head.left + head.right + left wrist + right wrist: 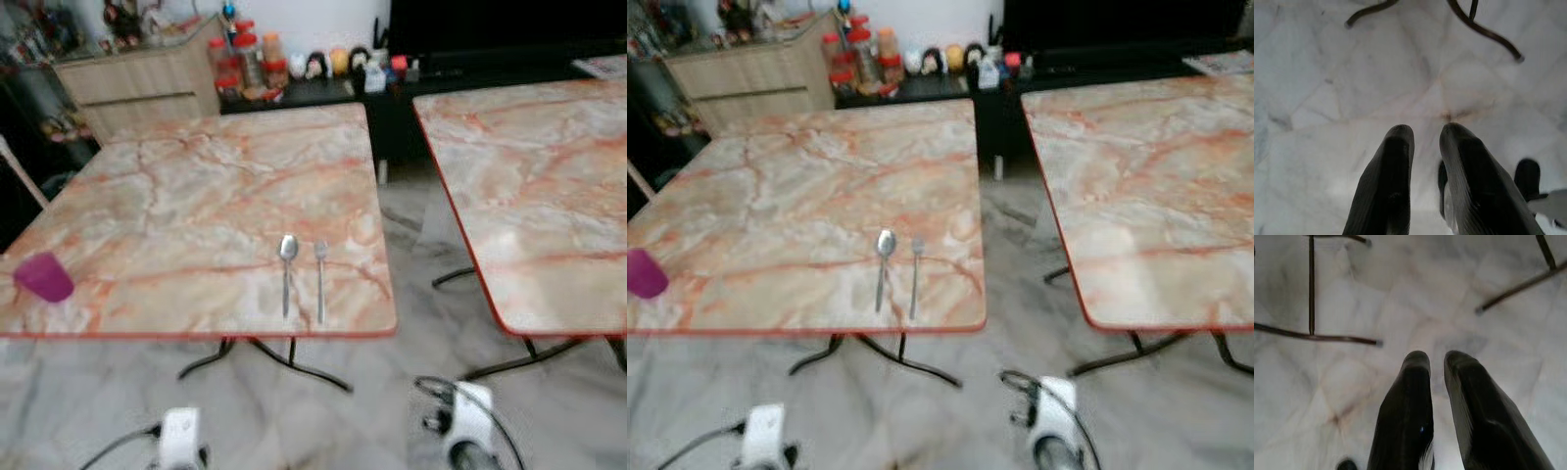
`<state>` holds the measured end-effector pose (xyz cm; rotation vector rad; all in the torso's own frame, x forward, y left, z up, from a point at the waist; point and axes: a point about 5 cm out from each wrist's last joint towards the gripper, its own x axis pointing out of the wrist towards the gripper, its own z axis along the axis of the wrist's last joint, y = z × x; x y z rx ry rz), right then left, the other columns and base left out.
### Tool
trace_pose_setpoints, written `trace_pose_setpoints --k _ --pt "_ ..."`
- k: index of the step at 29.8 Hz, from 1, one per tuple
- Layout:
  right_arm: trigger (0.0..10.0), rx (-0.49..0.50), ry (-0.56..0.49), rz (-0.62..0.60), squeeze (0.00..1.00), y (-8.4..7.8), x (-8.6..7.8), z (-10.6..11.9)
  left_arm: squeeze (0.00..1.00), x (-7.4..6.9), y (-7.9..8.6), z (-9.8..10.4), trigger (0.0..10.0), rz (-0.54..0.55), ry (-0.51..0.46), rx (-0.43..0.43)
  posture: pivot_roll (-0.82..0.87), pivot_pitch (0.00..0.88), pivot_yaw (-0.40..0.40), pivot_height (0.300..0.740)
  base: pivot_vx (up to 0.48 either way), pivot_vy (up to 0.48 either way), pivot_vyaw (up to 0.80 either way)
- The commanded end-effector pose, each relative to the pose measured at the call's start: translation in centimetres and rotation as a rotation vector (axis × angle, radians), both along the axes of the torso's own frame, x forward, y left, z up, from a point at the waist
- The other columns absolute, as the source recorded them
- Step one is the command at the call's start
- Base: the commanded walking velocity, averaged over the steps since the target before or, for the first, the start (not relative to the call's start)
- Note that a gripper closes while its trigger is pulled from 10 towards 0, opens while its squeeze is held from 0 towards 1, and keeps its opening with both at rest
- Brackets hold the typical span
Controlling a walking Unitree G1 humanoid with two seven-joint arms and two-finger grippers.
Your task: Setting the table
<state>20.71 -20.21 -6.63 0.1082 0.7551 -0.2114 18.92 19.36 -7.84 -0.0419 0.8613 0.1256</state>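
- Marble worktop [196, 196]: spoon [287, 266] and fork [320, 276] side by side near front edge; purple cup [43, 277] far left.
- Left tool [1426, 134] and right tool [1437, 360] hang low over floor, well apart from cutlery, fingers slightly parted, empty.

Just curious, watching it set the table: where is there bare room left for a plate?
Most of the near table is bare: the whole stretch between the purple cup at its left edge and the spoon and fork near the front. The second table looks bare too. The back counter is crowded.
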Motion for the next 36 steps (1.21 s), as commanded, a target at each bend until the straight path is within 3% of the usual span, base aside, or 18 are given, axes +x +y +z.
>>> trace_pose_setpoints --k 1,8,36 --pt "10.0 0.027 0.005 0.022 0.0 1.19 0.02 -0.19 0.0 -0.43 1.26 -0.03 10.0 0.024 0.016 0.021 0.02 0.0 0.087 0.74 0.0 0.0 0.0" --pt "10.0 0.025 0.013 0.019 0.0 1.1 -0.17 -0.29 0.0 -1.19 1.23 -0.43 10.0 0.007 0.049 0.029 0.0 0.0 0.09 0.74 0.0 0.2 0.0" --pt "10.0 0.042 -0.015 -0.02 0.0 1.08 0.5 0.11 0.0 -0.6 0.89 -0.2 10.0 0.004 0.032 0.026 0.01 0.0 0.101 0.74 0.0 0.352 0.0"
